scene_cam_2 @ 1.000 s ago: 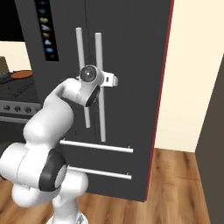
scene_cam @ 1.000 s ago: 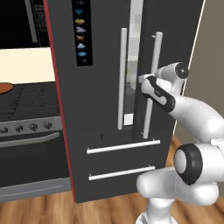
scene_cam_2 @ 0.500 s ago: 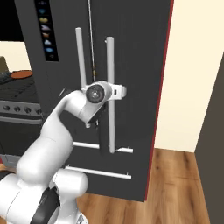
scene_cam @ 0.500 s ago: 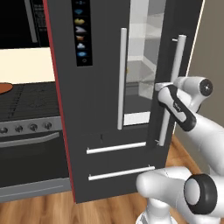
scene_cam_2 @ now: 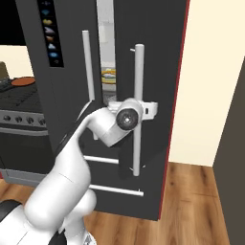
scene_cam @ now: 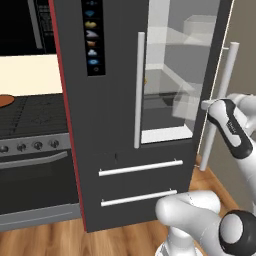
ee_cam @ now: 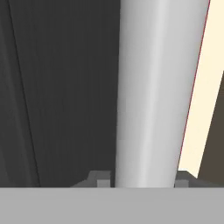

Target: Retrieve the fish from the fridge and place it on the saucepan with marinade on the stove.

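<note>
The dark grey fridge (scene_cam: 112, 125) has its right door (scene_cam_2: 158, 67) swung partly open, showing white shelves (scene_cam: 170, 95) inside. My gripper (ee_cam: 144, 179) is shut on that door's long white bar handle (ee_cam: 153, 96), which runs up between the two fingertips (ee_cam: 98, 179). The gripper (scene_cam: 215, 107) holds the bar at mid-height, also seen from the right (scene_cam_2: 143, 109). A yellow-rimmed plate (scene_cam_2: 109, 75) shows through the door gap; I cannot make out the fish. The saucepan with marinade (scene_cam: 5, 100) sits on the black stove (scene_cam: 30, 120) to the left.
The left fridge door (scene_cam_2: 62, 95) stays closed, with its own white handle (scene_cam: 140, 90). Two lower drawers (scene_cam: 140, 167) have white bars. A cream wall (scene_cam_2: 210, 81) stands right of the fridge, and wood floor (scene_cam_2: 191, 201) lies in front.
The right fridge door has swung further open, with my gripper on its handle and the arm following outward. More of the white interior shows now.
</note>
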